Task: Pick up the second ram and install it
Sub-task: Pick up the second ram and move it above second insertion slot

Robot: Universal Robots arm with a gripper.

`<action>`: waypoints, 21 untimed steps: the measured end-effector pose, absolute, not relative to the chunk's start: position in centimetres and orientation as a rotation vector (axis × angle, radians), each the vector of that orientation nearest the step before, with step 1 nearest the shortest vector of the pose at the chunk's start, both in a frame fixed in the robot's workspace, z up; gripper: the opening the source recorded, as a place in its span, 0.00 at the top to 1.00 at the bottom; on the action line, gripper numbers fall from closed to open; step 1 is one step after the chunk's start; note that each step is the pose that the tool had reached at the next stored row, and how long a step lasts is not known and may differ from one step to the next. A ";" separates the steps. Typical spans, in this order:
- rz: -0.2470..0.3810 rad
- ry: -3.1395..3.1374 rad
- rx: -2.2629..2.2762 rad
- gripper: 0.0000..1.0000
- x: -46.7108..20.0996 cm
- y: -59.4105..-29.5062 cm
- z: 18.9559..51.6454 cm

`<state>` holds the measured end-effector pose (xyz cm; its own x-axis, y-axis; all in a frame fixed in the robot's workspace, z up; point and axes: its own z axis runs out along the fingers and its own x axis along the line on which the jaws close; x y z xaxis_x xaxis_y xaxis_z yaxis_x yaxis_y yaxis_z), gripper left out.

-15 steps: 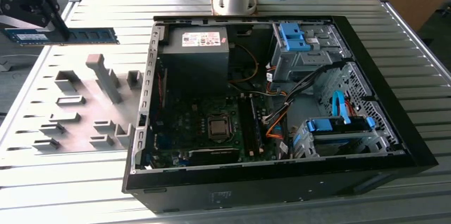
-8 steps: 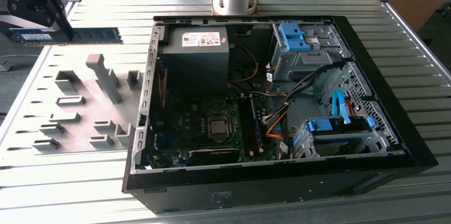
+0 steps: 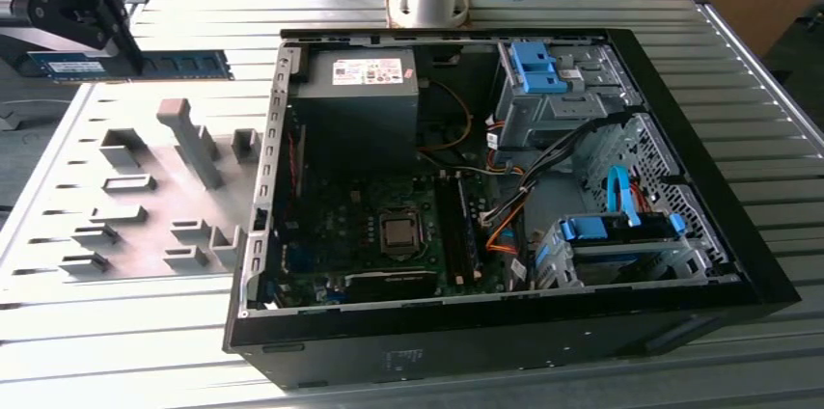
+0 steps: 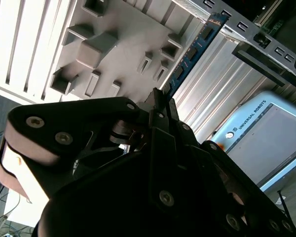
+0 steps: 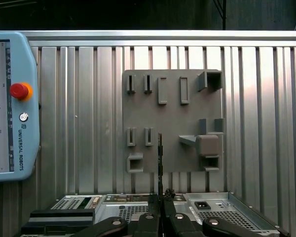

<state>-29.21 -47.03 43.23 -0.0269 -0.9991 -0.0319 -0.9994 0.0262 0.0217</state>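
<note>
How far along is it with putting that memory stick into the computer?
Done: the second ram is off the grey holder tray.
In hand: the gripper is closed on it, holding it in the air near the tray.
Left: it is not yet in the memory slots inside the open computer case, so installing remains.

A: Entry: computer case (image 3: 515, 346), side panel off, open upward. Obstructions inside?
B: Power supply (image 3: 354, 100) at its far end; drive cages (image 3: 547, 115) along the exterior view's right wall; cables (image 3: 508, 221) just beside the memory slots (image 3: 453, 226), which lie uncovered.
A: Outside the case?
B: Grey holder blocks (image 3: 191, 139) on the exterior view's left; open air above them, where the tool (image 3: 119, 54) holds the second ram (image 3: 187, 65).
</note>
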 end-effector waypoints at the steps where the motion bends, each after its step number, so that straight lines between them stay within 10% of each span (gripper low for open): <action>1: 0.059 2.245 -2.186 0.86 -29.1 -47.0 43.2; 21: 0.059 2.245 -2.186 0.86 -26.3 -47.0 43.2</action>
